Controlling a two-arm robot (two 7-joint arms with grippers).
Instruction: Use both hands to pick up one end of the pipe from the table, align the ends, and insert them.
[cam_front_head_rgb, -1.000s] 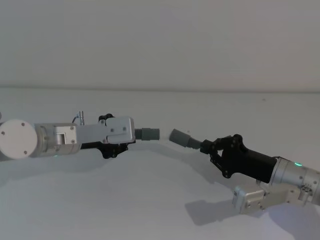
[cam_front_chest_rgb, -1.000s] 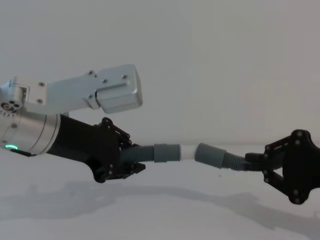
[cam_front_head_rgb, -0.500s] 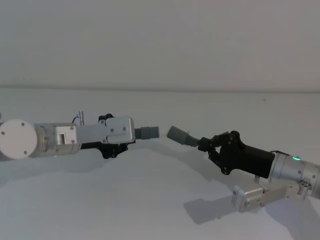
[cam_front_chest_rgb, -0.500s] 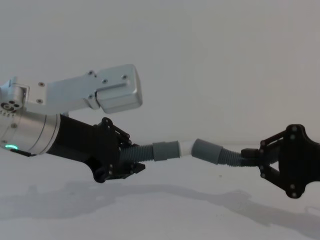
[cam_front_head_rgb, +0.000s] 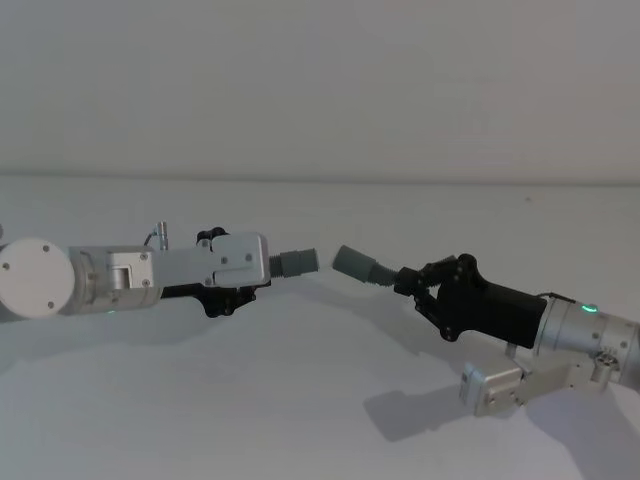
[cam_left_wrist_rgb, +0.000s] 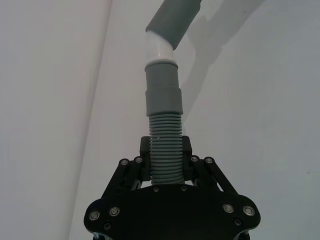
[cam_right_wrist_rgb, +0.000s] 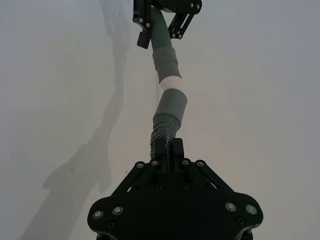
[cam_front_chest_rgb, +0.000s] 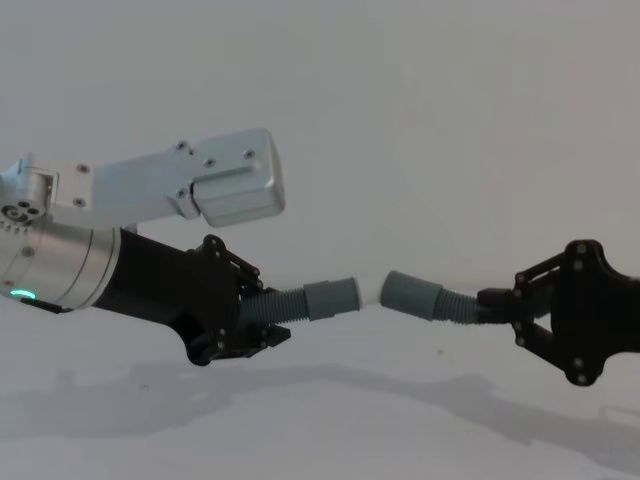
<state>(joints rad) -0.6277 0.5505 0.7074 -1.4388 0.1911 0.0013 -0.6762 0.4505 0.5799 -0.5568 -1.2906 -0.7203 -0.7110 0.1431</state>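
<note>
My left hand (cam_front_chest_rgb: 262, 322) clamps the white-tipped hose (cam_front_chest_rgb: 318, 300), my right hand (cam_front_chest_rgb: 505, 310) the plain one (cam_front_chest_rgb: 425, 297), both above the table (cam_front_head_rgb: 300, 400) (cuffs angled); pushing now could jam or buckle them.

Black screw-studded tools (cam_front_chest_rgb: 245, 320), silver wrists, green ring lights.

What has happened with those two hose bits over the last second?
The right gripper has carried its hose piece leftward, so its plain cuff now nearly meets the white tip; whether they touch is unclear. The left gripper stayed put, but its hose piece bent a little. Both still grip.
</note>
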